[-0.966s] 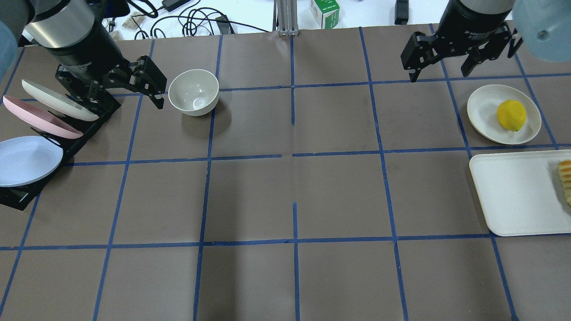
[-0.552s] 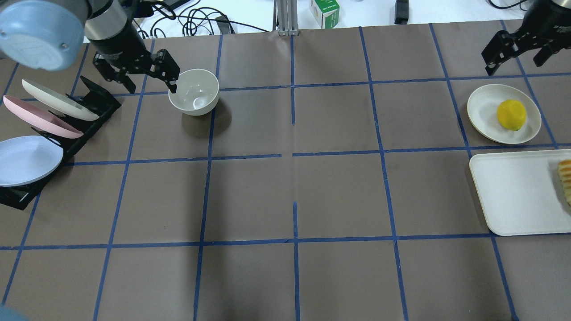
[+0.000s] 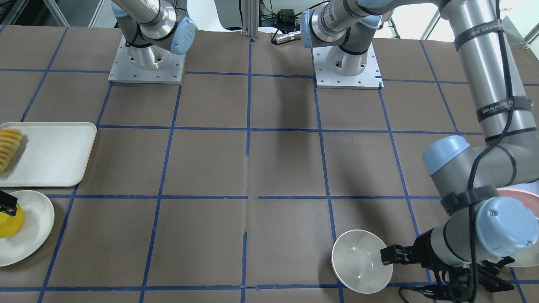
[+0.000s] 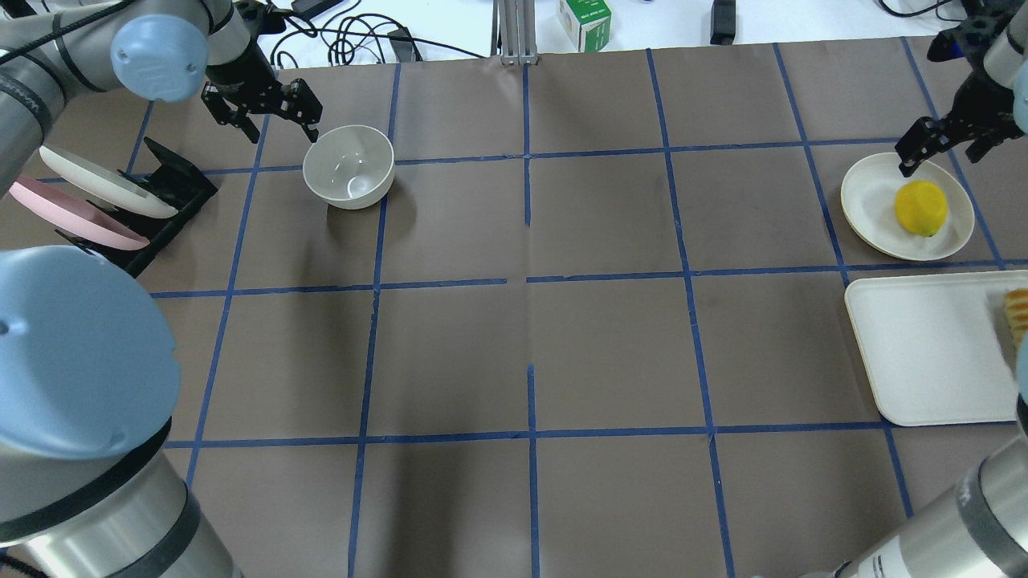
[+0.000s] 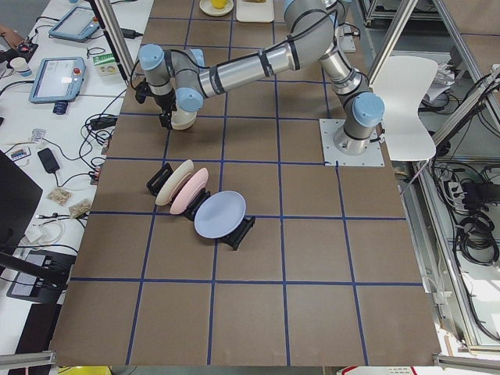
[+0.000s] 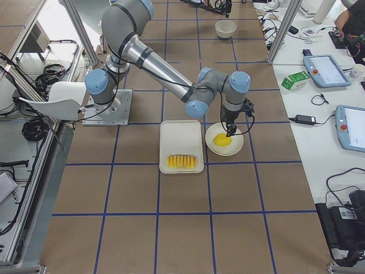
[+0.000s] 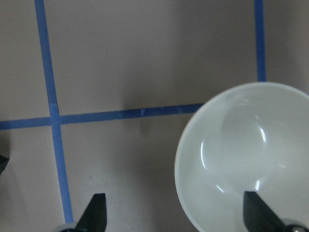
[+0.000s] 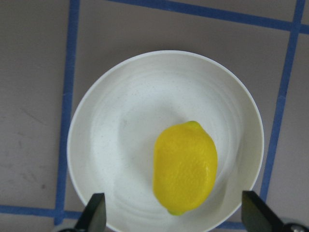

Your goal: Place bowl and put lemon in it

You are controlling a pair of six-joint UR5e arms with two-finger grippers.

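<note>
Lemon [image 8: 185, 167] lies on its side on a round off-white speckled plate [image 4: 871, 201] at the right of the tabletop [image 4: 530, 337], well apart from the bowl. In the overhead view its long axis runs roughly near-far, slightly tilted, small pointed nub toward the robot's side. Skin is bright yellow and finely dimpled, shape oval.

Right end effector [image 4: 940, 159] hangs over the plate, fingers spread wide, grasping nothing. In its wrist view the lemon sits between the two fingertips.

Bowl [image 4: 348, 166] stands upright, mouth up, at far left. It is glossy off-white, deep and round with a thin rim.

Left end effector [image 4: 277, 128] is just beside the bowl, released. In its wrist view one fingertip is over the bowl's inside, the other over bare tabletop.

Tabletop is brown paper with a blue tape grid. A white rounded-rectangle tray [image 4: 923, 353] holds a single ridged piece of bread.

Strap lettering on the left arm is partly readable.
</note>
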